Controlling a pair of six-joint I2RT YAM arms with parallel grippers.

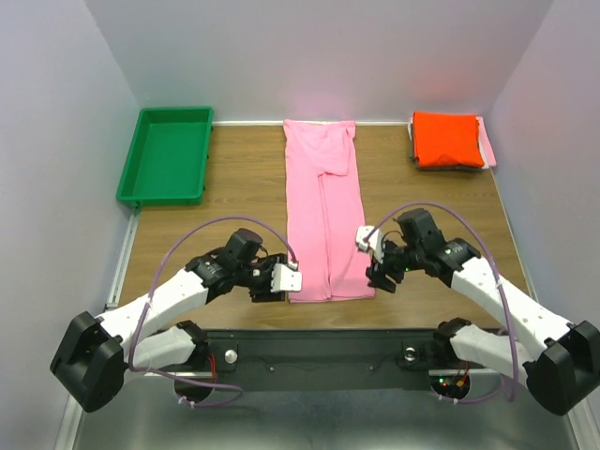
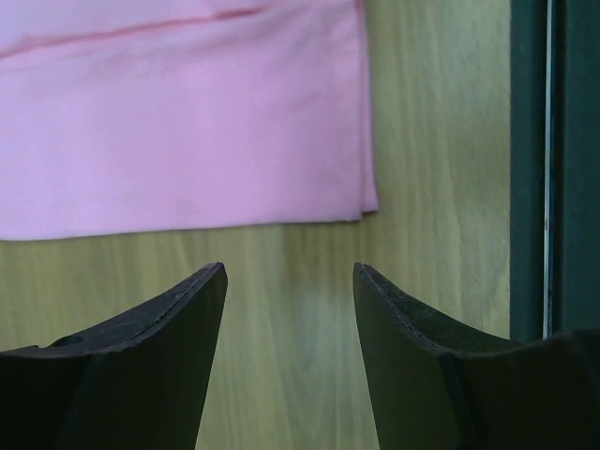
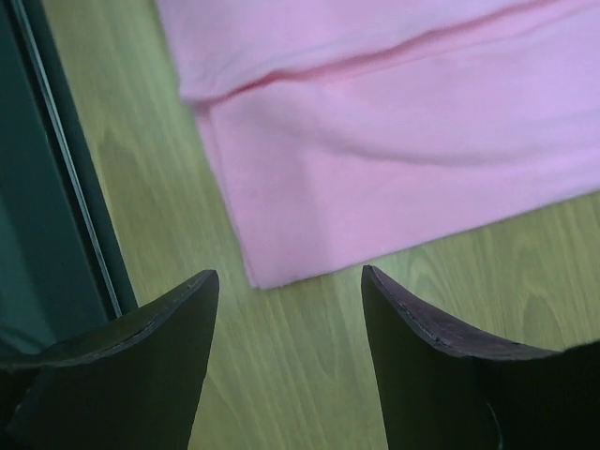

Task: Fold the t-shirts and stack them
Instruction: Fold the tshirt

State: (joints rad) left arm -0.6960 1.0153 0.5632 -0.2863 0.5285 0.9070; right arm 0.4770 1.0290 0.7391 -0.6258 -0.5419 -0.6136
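A bubblegum pink t-shirt (image 1: 322, 206) lies folded into a long narrow strip down the middle of the wooden table. My left gripper (image 1: 281, 278) is open and empty just left of the strip's near left corner; that corner shows in the left wrist view (image 2: 366, 202) ahead of the fingers (image 2: 187, 309). My right gripper (image 1: 378, 272) is open and empty just right of the near right corner, seen in the right wrist view (image 3: 258, 272). A folded orange-red t-shirt (image 1: 447, 139) rests on a paler pink one (image 1: 487, 145) at the back right.
A green plastic tray (image 1: 167, 155) sits at the back left. The table's dark near edge rail (image 1: 328, 342) runs just behind both grippers and shows in both wrist views (image 2: 553, 169) (image 3: 56, 187). White walls enclose the table.
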